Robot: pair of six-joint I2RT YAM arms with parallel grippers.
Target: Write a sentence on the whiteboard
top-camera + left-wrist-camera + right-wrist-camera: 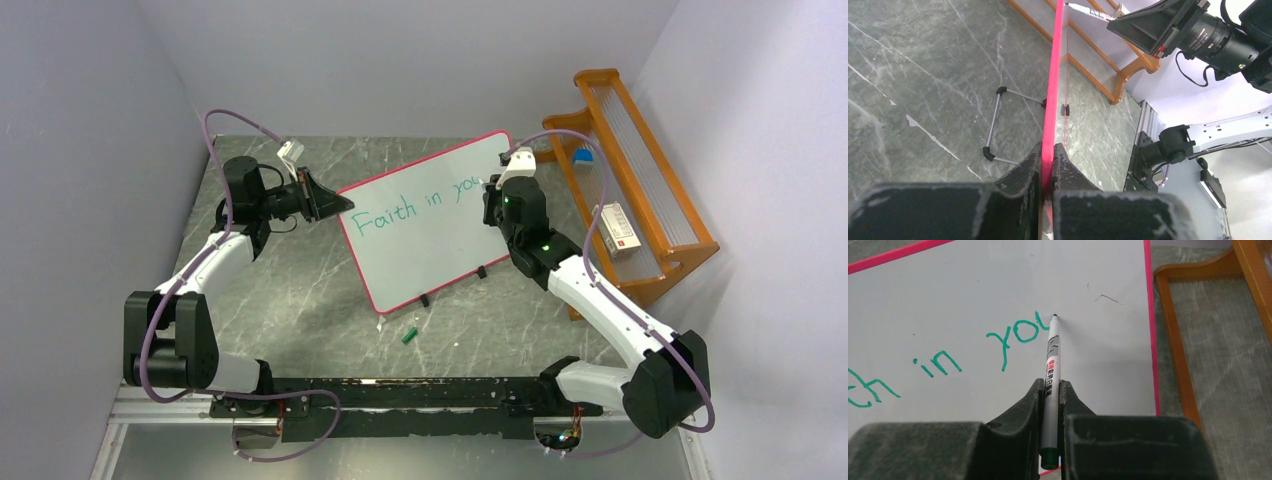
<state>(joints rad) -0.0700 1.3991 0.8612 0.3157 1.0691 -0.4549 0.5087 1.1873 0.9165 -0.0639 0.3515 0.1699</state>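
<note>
The whiteboard, white with a pink-red frame, stands tilted mid-table. Green words on it read "Faith in you", the last "u" half drawn. My left gripper is shut on the board's left edge; in the left wrist view the pink frame runs edge-on between its jaws. My right gripper is shut on a white marker; the marker tip touches the board right after "yo", near the board's right edge.
An orange wooden rack stands right of the board, holding a small white box and a blue-white item. A green marker cap lies on the table in front of the board. Walls close in on both sides.
</note>
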